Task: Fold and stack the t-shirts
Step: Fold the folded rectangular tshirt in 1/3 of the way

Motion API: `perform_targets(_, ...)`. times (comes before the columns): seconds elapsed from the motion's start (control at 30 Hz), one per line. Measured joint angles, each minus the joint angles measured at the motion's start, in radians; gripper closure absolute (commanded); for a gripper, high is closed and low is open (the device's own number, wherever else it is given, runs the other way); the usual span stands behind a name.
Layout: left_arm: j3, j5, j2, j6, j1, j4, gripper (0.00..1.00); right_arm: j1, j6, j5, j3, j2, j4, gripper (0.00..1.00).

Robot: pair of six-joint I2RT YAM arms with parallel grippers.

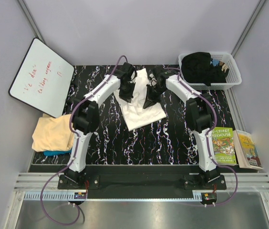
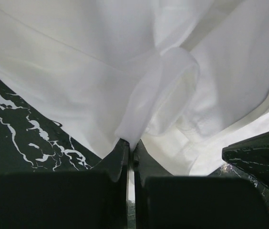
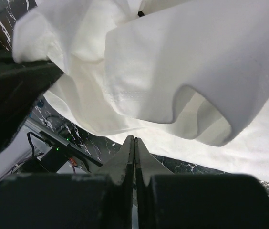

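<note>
Left gripper (image 2: 130,145): jaws pressed together, pinching a fold of the white t-shirt (image 2: 67,71), which lies mid-table (image 1: 172,138) between both arms. Right gripper (image 3: 134,142): closed at the shirt's edge; catch unclear. Risk: a one-sided lift, with thin cloth slipping and the fold skewing.

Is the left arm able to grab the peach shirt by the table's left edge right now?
Probably not yet. The left gripper is shut on the white t-shirt, so it must let go first. The peach shirt lies in the open beside that arm.
</note>
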Motion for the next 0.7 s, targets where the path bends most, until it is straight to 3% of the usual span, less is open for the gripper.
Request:
perform_targets(0.1,0.012,0.000,0.010,-0.006,0.023,0.001,1.00,0.000,0.000,0.002,0.005,0.000,-0.005,0.89)
perform_targets(0.2,0.012,0.002,0.021,-0.010,0.040,0.002,1.00,0.000,0.000,0.026,0.023,0.000,-0.022,0.66)
perform_targets(0.27,0.012,0.005,0.029,-0.011,0.048,0.002,1.00,0.000,0.001,0.051,0.034,0.000,-0.027,0.60)
perform_targets(0.7,0.012,0.012,0.047,-0.010,0.054,0.003,1.00,0.000,0.008,0.129,0.038,-0.002,-0.084,0.60)
